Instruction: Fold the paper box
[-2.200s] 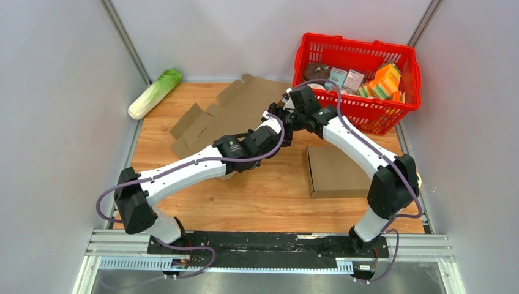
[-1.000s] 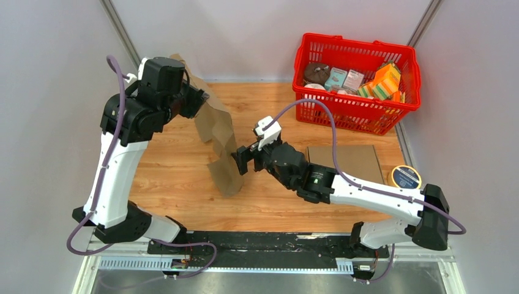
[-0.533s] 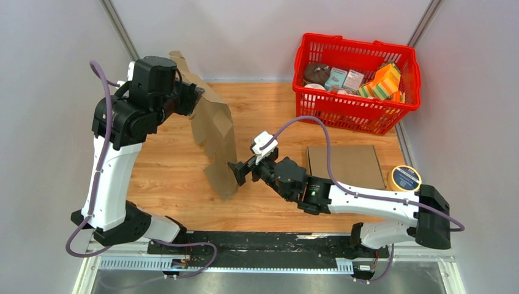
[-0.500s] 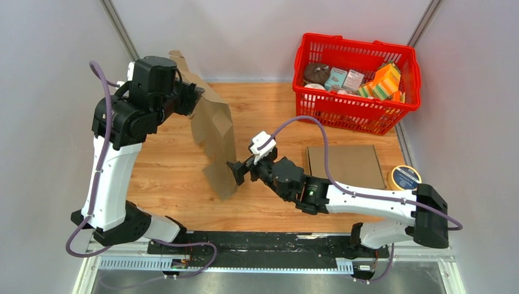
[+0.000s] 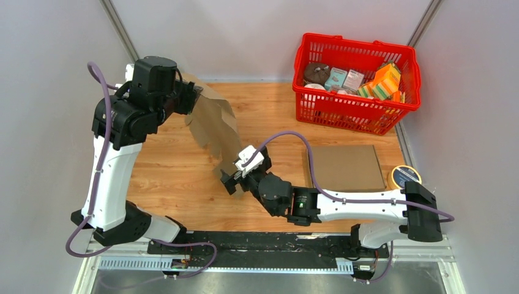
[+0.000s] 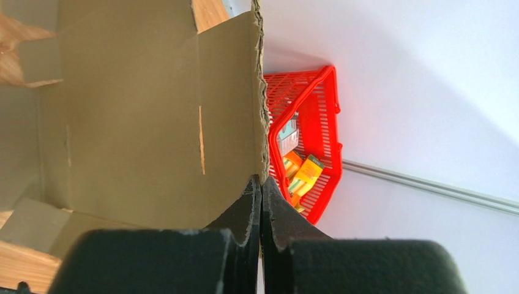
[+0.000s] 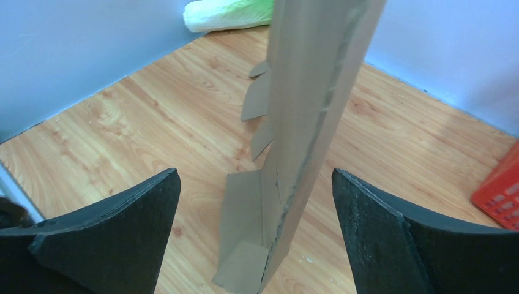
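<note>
Black fingers of the left gripper are pinched fully together on the ragged upper edge of the brown corrugated cardboard box blank, lifted high at about 10 o'clock of the light wooden table. From that grip the blank hangs as an unfolded sheet, matte and dull brown. Creased panels, a narrow slit and small side flaps show in the left wrist view. It slants down toward the middle of the table, where its lowest flap meets the wood.

There the right gripper has its two dark, broad fingers spread as wide as they go. The sheet, seen edge-on with its fluted core showing, stands upright between them. Neither finger touches it, and this gripper holds nothing.

Farther out, a flat rectangular piece of brown cardboard lies at 3 o'clock. A round tin with a yellow rim and dark lid sits just beside its right edge. At 1 o'clock is a red plastic lattice basket holding small packets and orange boxes. In the right wrist view, a pale green cabbage lies against the far wall.
</note>
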Robot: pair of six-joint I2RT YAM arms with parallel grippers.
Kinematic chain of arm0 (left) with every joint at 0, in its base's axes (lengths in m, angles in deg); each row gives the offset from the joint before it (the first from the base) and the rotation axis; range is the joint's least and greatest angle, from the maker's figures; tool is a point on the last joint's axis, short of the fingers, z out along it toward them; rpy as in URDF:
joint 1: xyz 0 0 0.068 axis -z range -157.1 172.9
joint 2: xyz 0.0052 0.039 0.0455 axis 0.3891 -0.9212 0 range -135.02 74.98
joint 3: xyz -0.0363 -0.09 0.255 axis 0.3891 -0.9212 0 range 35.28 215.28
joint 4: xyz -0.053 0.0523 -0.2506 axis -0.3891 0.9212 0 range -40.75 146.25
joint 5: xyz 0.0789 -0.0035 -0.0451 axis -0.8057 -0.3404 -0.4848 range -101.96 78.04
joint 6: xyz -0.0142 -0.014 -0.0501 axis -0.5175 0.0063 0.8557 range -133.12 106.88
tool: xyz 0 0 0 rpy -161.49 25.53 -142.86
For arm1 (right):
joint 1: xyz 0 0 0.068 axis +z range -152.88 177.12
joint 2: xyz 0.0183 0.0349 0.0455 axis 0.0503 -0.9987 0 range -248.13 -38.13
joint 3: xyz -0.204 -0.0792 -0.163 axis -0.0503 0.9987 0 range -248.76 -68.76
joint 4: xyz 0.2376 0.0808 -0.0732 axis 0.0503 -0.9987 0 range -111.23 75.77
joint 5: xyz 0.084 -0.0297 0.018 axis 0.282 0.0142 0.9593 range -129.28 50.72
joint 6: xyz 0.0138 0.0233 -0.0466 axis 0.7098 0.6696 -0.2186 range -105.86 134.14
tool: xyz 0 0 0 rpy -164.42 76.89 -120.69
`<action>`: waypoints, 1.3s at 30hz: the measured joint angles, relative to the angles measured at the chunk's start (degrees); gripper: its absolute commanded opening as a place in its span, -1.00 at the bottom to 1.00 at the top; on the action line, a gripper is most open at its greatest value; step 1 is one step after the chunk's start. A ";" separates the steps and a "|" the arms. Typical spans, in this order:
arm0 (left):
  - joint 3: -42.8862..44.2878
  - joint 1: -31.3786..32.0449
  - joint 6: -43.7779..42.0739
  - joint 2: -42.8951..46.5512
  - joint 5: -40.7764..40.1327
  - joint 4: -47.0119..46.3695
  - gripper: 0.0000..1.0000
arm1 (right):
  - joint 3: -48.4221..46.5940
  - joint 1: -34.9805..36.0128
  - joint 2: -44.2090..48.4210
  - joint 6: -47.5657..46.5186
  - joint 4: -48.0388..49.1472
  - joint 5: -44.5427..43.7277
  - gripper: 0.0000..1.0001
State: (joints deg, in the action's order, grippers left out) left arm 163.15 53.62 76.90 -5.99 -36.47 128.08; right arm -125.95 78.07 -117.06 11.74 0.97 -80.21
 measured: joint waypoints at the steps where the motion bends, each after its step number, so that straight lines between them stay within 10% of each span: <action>1: 0.00 0.00 0.09 0.02 0.02 0.00 -1.00 | -0.15 -0.02 0.17 0.00 -0.13 -1.01 1.00; 7: -0.31 0.00 0.24 0.33 0.02 -0.07 -1.00 | -0.74 -4.13 0.17 -0.68 1.03 -5.42 0.53; 12: -2.93 0.00 1.09 3.15 0.02 0.00 -1.00 | -0.74 -8.52 -0.13 -3.78 4.70 -3.98 -0.51; 16: -3.45 -0.04 1.11 5.22 -0.04 0.02 -0.94 | -1.86 -10.23 -0.74 -6.32 5.16 -0.52 -0.92; 18: -3.63 -0.04 0.48 5.99 0.00 -0.02 -0.64 | -1.90 -10.27 -0.07 -6.78 4.17 2.56 -1.00; 21: -7.39 -0.02 -4.98 8.33 0.22 -3.89 0.48 | -2.01 -11.43 2.34 -5.86 -0.66 9.27 -1.00; 32: -19.17 -0.07 -48.52 16.11 15.96 -32.54 0.53 | -33.88 -33.20 2.73 -5.44 -46.64 43.87 -1.00; 39: -4.09 -0.09 -66.77 14.67 31.12 -31.98 0.33 | -55.82 -43.23 -4.28 -7.85 -69.77 66.75 -1.00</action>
State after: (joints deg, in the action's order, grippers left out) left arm 159.06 53.53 10.13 8.67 -5.35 96.10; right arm -181.77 34.83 -121.35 3.90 -68.80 -13.45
